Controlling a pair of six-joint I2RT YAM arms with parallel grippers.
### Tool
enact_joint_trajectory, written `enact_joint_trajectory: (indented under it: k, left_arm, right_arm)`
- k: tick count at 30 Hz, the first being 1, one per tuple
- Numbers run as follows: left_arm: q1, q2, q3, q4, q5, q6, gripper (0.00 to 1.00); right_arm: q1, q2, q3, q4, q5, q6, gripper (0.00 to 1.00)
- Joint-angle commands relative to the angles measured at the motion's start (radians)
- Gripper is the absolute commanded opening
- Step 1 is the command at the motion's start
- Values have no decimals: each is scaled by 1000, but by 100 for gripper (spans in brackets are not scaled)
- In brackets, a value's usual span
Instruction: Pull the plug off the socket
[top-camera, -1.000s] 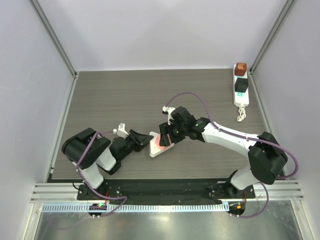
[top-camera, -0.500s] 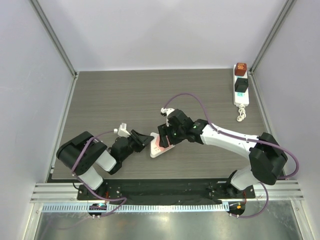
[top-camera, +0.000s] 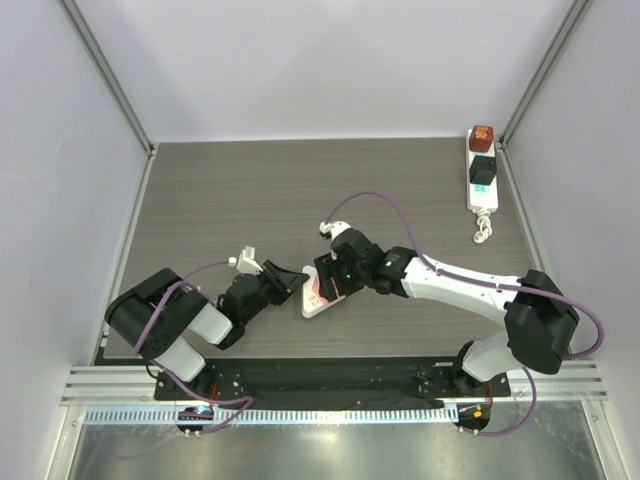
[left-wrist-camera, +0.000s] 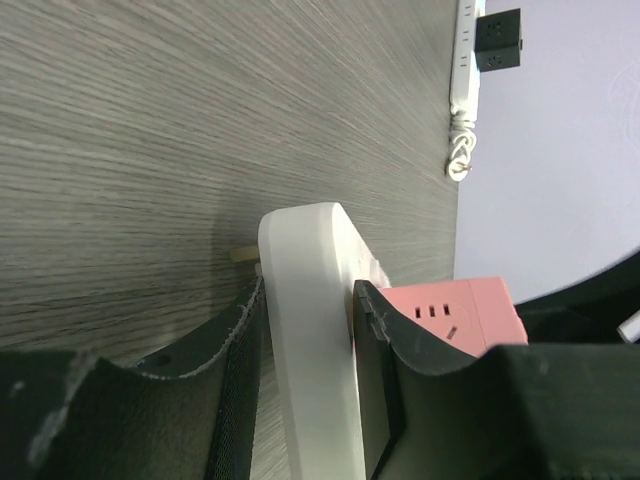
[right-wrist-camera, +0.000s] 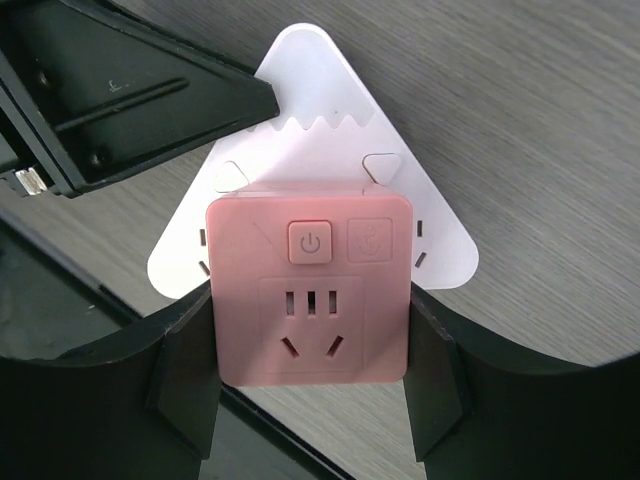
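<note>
A long white power strip (top-camera: 482, 185) with a knotted cord lies at the table's far right edge; it also shows in the left wrist view (left-wrist-camera: 465, 60). A black plug (top-camera: 483, 170) and a brown plug (top-camera: 482, 136) sit in it. Both grippers are far from it, at mid-table. My left gripper (top-camera: 290, 283) is shut on the edge of the socket, a white triangular plate (left-wrist-camera: 310, 330). My right gripper (right-wrist-camera: 310, 360) is shut on the sides of a pink cube adapter (right-wrist-camera: 310, 290) that sits against the plate's face (right-wrist-camera: 330, 150).
The plate (top-camera: 312, 303) and pink adapter (top-camera: 322, 285) are near the table's front middle. Grey walls with metal posts (top-camera: 110, 80) enclose the table. The front rail (top-camera: 330, 375) runs below the arms. A purple cable (top-camera: 385, 200) loops over the right arm.
The right wrist has shifted slightly left and nearer, still on the pink adapter. The left arm's elbow has dropped back toward the front left. The plate has barely moved.
</note>
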Motion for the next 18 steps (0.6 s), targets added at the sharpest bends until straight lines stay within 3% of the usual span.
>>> enact_joint_trajectory:
  k: [1,7,8,9,12,15,18]
  left_arm:
    - [6,14,-41,-235,-100,124,0]
    - [-6,-21,-42,-271,-117,130,0]
    - [-8,-26,-41,-283,-119,131,0]
    - [-9,-29,-41,-286,-122,131,0]
    - [-14,-35,-39,-288,-125,133,0]
    - [-24,-41,-36,-288,-122,143,0]
    - [-31,-41,-24,-272,-85,173,0]
  right_arm:
    - [65,-32,86,-54,368,-41,1]
    - [89,-7,74,-53,449,-49,1]
    - [70,-15,68,-47,411,-48,1]
    - [41,-44,54,-28,244,-17,1]
    - [-86,-106,-32,117,-13,52,1]
    - [-34,-101,9,33,173,-8,1]
    - [-28,-93,-18,36,159,-57,1]
